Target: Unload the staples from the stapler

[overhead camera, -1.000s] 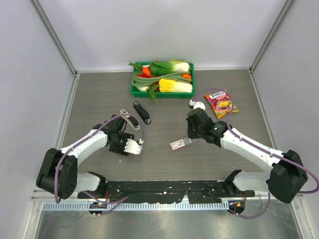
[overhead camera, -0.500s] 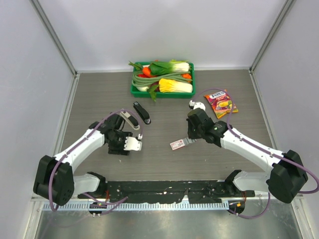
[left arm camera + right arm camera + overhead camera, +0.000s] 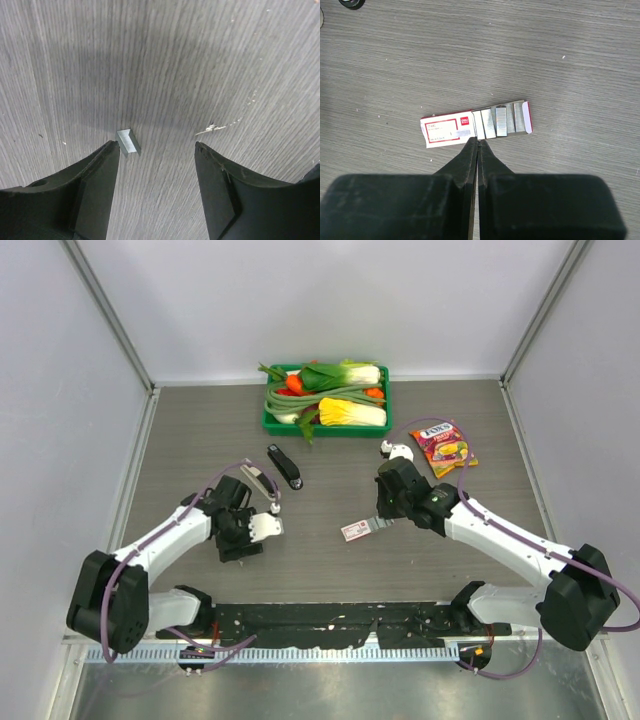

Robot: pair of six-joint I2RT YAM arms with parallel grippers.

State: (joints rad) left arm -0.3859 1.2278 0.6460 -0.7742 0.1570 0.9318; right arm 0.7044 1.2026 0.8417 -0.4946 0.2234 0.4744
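The slim white and grey stapler [image 3: 258, 480] lies on the table just beyond my left gripper [image 3: 262, 528]. In the left wrist view that gripper [image 3: 156, 145] stands open over bare table. A short grey strip of staples [image 3: 127, 141] lies flat right at its left fingertip, and a tiny bent staple [image 3: 212, 128] lies farther right. Nothing is between the jaws. My right gripper [image 3: 477, 142] is shut, its tips well above the table near the pink-and-white staple box [image 3: 451, 131], which lies open with staple strips inside.
A black stapler [image 3: 284, 466] lies beside the white one. A green tray [image 3: 268, 422] of vegetables stands at the back centre. A snack packet [image 3: 443, 447] lies at the right. The staple box [image 3: 358, 529] sits mid-table.
My left arm has shifted a little left and back from the stapler, and its jaws have spread slightly wider. The right gripper has closed the last bit and stayed in place.
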